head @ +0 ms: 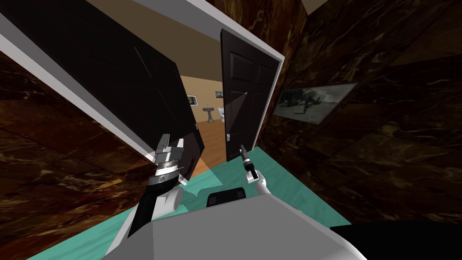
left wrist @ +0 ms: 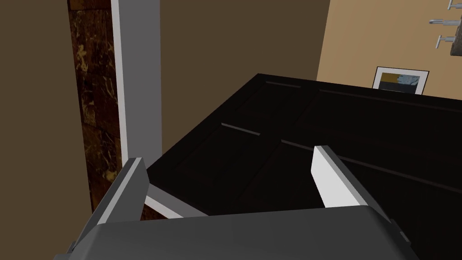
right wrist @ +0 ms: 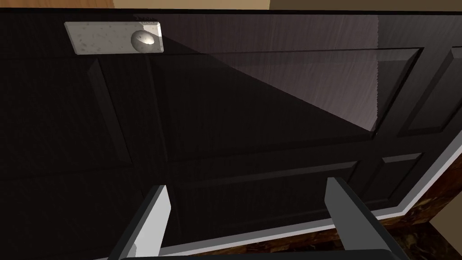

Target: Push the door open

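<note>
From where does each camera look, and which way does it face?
Head: on the head, forward and slightly down at left door leaf and right door leaf; left pincer, right pincer show.
Left wrist: on left hand, facing left door leaf; own open fingers show.
Right wrist: on right hand, facing right door leaf and knob; own open fingers show.
Shared: head and right wrist both show the knob.

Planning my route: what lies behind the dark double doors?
Through the gap between the dark panelled door leaves: a tan wall, wooden floor, a dark grey pedestal basin and a small framed picture. The leaves hide the rest.
</note>
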